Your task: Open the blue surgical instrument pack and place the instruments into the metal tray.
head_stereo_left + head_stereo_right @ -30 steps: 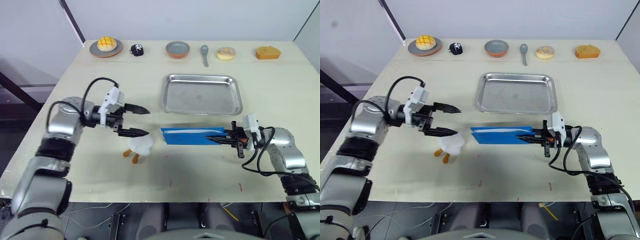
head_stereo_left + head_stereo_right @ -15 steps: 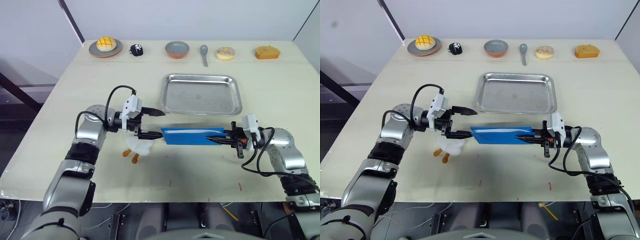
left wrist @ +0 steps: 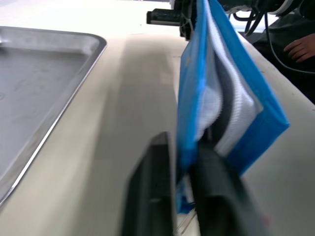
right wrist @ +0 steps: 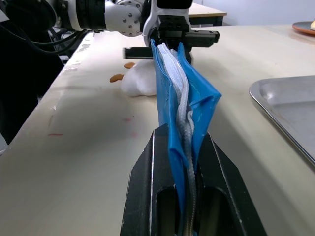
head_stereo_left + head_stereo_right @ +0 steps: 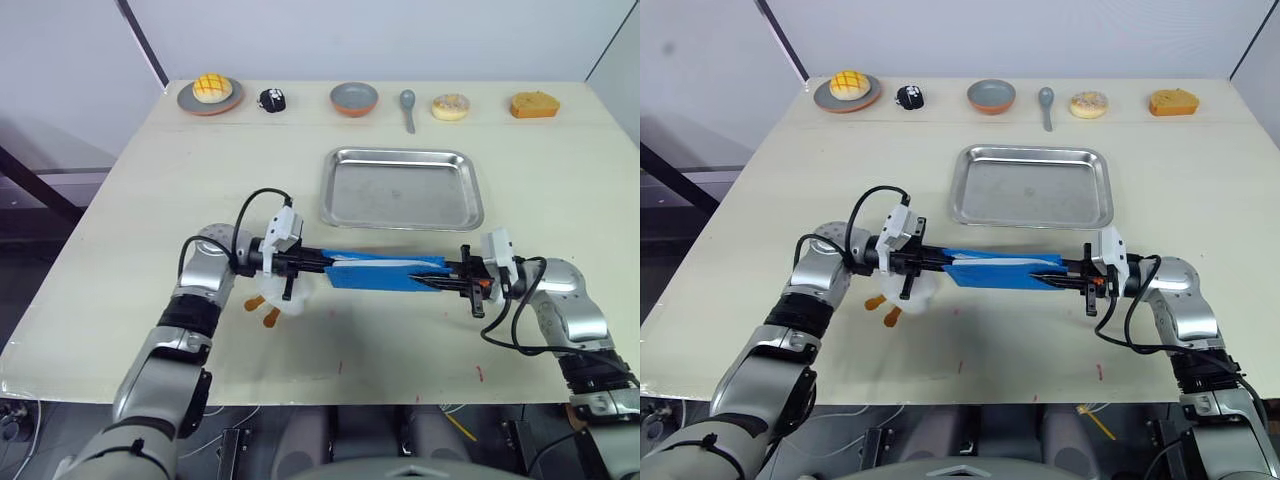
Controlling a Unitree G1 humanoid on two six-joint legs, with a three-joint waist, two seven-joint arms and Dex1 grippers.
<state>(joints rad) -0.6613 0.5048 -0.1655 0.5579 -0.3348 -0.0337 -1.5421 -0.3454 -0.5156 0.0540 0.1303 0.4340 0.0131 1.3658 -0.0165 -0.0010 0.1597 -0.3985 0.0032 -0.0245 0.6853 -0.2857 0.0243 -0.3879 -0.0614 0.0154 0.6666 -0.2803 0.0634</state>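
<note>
I have both hands clamped on the blue surgical instrument pack (image 5: 385, 271): right hand (image 5: 447, 278) pinches its right end, left hand (image 5: 322, 264) pinches its left end, pack stretched between them just above the surface (image 5: 400, 340), standing on edge. White inner layers (image 4: 179, 93) show between the blue sheets. A white plush toy (image 5: 283, 294) lies under my left hand. Beyond the pack sits the metal tray (image 5: 402, 189), near but apart. Plates and food line the far edge.
</note>
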